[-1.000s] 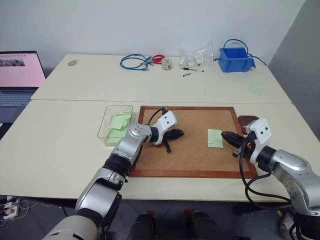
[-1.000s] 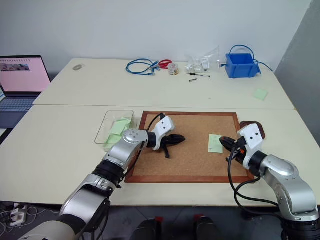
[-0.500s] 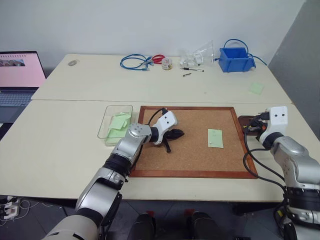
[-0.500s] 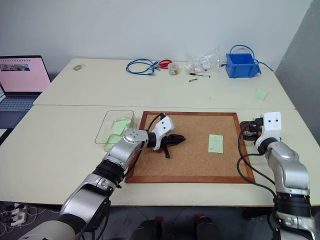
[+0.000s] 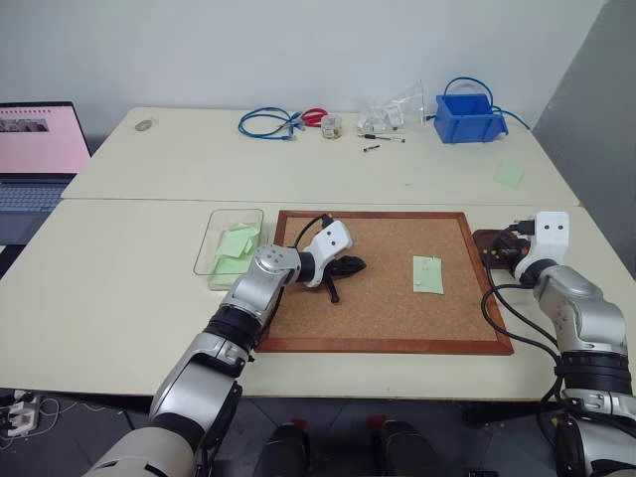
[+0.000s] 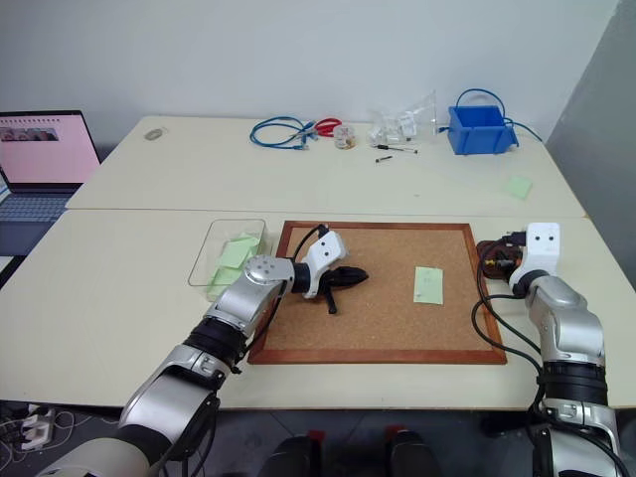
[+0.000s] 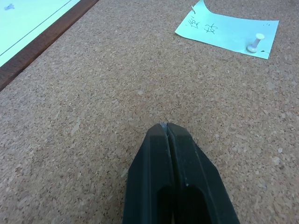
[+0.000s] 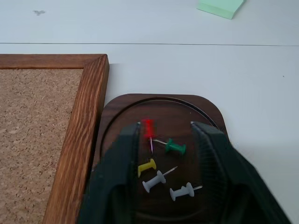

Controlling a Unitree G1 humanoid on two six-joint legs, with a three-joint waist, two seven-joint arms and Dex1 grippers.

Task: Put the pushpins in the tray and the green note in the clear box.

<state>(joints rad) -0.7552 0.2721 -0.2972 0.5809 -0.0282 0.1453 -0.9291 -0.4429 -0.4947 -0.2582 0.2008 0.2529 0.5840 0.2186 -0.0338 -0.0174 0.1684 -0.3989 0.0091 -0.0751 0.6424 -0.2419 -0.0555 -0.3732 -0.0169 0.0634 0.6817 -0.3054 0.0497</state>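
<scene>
The right gripper [image 8: 164, 133] hung over the tray [image 8: 114, 116], its fingers spread with nothing between them; the red pushpin [image 8: 148, 128] and green pushpin [image 8: 175, 148] lay in the tray beside a yellow pin [image 8: 146, 166] and two white pins [image 8: 154, 181]; the left gripper [image 7: 167, 128] rested pressed together on the corkboard [image 5: 388, 298]; the green note [image 5: 428, 274] stayed flat on the board's right part, held by a white pin [image 7: 253, 45]; the clear box [image 5: 214, 248] sat just left of the board.

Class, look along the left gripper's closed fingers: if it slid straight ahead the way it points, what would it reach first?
Probably the green note pinned to the corkboard, near its writing; only bare cork lies before the left gripper.
</scene>
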